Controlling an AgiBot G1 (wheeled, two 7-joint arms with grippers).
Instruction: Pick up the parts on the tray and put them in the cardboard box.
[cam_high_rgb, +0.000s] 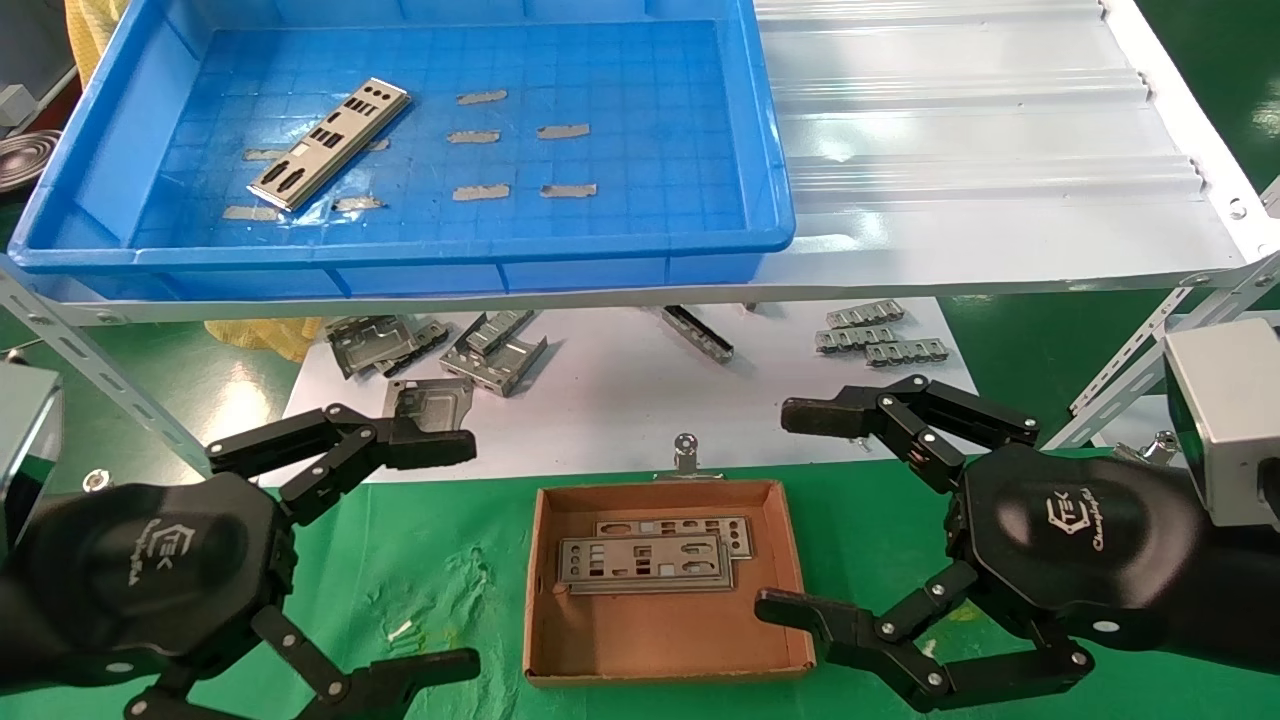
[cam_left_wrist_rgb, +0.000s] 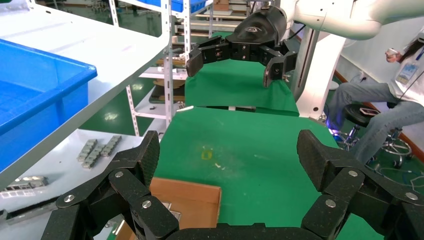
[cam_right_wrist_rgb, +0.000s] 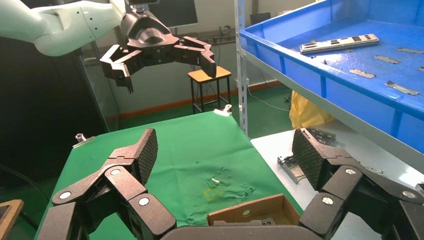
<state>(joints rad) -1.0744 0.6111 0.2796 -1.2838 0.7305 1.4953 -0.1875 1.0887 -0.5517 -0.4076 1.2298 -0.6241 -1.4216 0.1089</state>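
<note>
Last part (cam_high_rgb: 330, 143) lies flat at tray's (cam_high_rgb: 640, 240) 9 o'clock; two already in box (cam_high_rgb: 545, 640). Left gripper (cam_high_rgb: 455, 555) & right gripper (cam_high_rgb: 785, 510) both spread wide, empty. Risk: thin plate slips, fingers scrape floor.

A green cloth (cam_high_rgb: 450, 560) is spread over the work table, and a white sheet (cam_high_rgb: 620, 400) is laid at its far edge beneath a white corrugated shelf panel (cam_high_rgb: 980, 130) carried on perforated metal uprights (cam_right_wrist_rgb: 241, 65). A wooden-topped stool (cam_right_wrist_rgb: 210, 76) is seen against a light-coloured wall with a reddish skirting, and the floor is finished in green. A seated person (cam_left_wrist_rgb: 385, 100) is observed beside further metal shelving (cam_left_wrist_rgb: 170, 55).
</note>
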